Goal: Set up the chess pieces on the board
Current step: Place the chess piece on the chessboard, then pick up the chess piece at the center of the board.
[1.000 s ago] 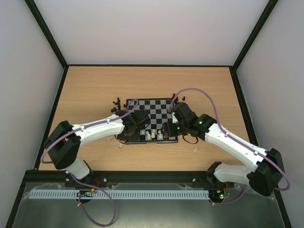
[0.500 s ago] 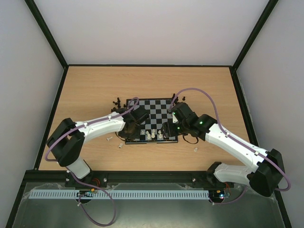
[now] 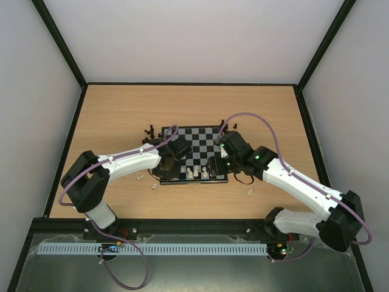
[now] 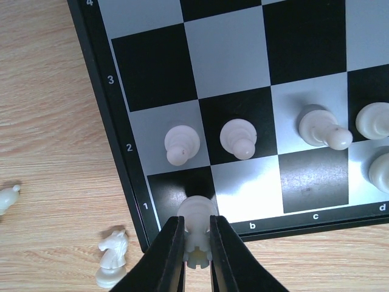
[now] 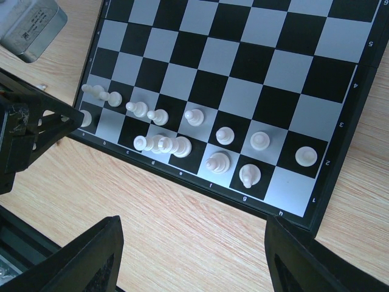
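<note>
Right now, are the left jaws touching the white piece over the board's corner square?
Touching. The left wrist view shows the white piece pinched between the left jaws, with no gap on either side.

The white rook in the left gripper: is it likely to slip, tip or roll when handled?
The white rook is tiny against the left gripper pinching it, so it is probably very light and rigid. Its round body may roll if it falls over. The board looks glossy, so the rook could slide when nudged.
</note>
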You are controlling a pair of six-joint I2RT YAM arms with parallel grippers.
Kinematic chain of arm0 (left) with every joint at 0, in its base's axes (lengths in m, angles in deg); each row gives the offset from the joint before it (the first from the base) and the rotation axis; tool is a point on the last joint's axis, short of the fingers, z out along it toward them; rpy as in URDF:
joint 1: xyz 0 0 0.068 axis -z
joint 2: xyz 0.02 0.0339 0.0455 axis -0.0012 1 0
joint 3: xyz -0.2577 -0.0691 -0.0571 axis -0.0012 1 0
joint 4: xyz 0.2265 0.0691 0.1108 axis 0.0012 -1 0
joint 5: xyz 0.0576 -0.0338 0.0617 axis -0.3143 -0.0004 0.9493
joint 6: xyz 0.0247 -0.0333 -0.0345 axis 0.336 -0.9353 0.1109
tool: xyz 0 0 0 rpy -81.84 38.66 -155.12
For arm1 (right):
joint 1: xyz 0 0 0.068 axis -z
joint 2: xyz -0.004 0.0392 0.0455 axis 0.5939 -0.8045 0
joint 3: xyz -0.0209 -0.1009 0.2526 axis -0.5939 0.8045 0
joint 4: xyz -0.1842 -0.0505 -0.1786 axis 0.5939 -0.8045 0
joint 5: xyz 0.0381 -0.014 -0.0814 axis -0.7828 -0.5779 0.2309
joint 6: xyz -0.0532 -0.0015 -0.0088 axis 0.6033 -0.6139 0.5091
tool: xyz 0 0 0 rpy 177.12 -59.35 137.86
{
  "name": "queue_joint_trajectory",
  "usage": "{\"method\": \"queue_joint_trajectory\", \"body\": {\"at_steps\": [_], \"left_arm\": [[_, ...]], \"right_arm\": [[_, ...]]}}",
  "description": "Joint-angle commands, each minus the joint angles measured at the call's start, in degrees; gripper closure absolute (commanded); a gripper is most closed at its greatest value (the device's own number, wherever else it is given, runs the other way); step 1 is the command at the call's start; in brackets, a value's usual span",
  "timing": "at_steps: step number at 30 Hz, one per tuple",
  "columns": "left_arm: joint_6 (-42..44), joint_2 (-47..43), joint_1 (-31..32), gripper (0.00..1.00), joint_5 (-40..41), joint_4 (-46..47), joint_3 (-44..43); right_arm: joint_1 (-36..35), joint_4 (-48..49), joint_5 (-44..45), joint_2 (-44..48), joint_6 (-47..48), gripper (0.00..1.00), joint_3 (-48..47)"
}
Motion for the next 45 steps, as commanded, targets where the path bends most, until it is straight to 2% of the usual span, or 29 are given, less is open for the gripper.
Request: {"method": "queue_joint_trajectory", "body": {"at_steps": [1, 9, 14, 20, 28, 35, 38, 41, 45], "left_arm": [[0.43, 0.5, -0.46, 0.88, 0.03, -0.27, 0.94], [0.42, 0.75, -0.71, 0.84, 0.16, 0.53, 1.91], [0.45, 0.62, -0.92, 0.74, 0.07, 0.69, 1.8], [0.23, -0.57, -1.05, 0.73, 0.28, -0.08, 0.97], [-0.58, -9.74, -1.07, 0.7, 2.87, -4.88, -2.32], [0.99, -17.26, -1.01, 0.42, 2.96, 0.18, 0.23], [1.99, -19.95, -1.04, 0.36, 0.71, 6.89, 3.53], [2.58, -21.04, -0.98, 0.3, -2.95, 14.59, 6.36], [3.96, -21.92, -0.79, 0.14, -6.77, 21.83, 9.69]], "right_arm": [[0.2, -1.09, -0.06, 0.59, 0.38, 0.36, 0.48], [0.2, -1.02, -0.1, 0.47, 0.39, 0.36, 0.56], [0.27, -1.0, 0.1, 0.38, 0.39, 0.36, 0.57], [0.2, -1.09, 0.23, 0.29, 0.39, 0.36, 0.55], [0.46, -2.04, 3.09, -1.37, -0.48, 0.34, -0.02], [2.53, -5.81, 9.1, -2.63, -5.4, 0.14, -0.15], [3.04, -6.74, 11.48, -1.64, -9.48, 0.04, 1.68], [3.11, -8.22, 14.34, -0.15, -15.7, 0.03, 3.75], [3.1, -11.25, 16.49, 0.83, -22.47, 0.06, 6.54]]}}
